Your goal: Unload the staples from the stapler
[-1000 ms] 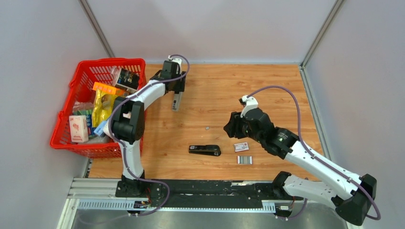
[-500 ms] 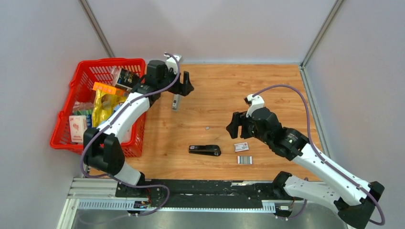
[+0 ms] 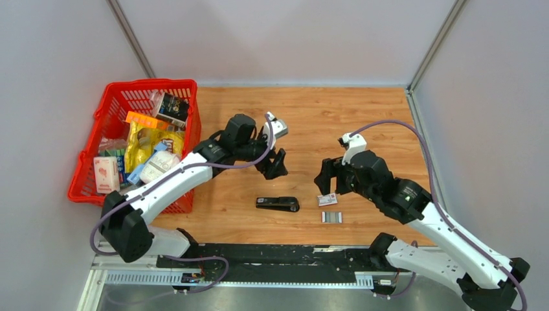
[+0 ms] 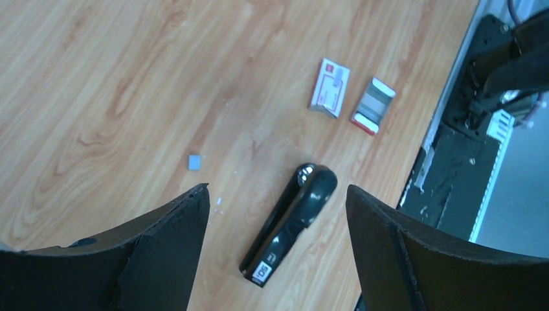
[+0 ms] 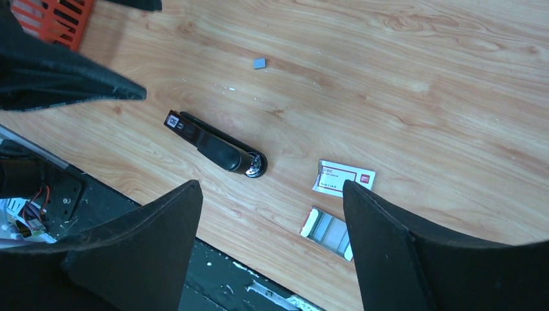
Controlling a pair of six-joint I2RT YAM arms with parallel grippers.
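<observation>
The black stapler [image 3: 277,204] lies closed on the wooden table near its front edge; it also shows in the left wrist view [image 4: 290,223] and the right wrist view [image 5: 217,146]. A small grey staple bit [image 3: 281,173] lies behind it. A small tray of silvery ribbed staples [image 3: 331,217] lies right of the stapler, in front of a white-and-red box [image 3: 327,199]. My left gripper [image 3: 275,165] hangs open and empty above and just behind the stapler [image 4: 278,189]. My right gripper [image 3: 328,176] hangs open and empty above the box [image 5: 270,184].
A red basket [image 3: 181,84] full of packets stands at the table's left side. A black rail [image 3: 272,256] runs along the front edge just beyond the stapler. Grey walls close the back and sides.
My left arm has swung from the back by the basket forward and right to above the stapler. My right gripper has moved slightly right and forward, towards the box.
</observation>
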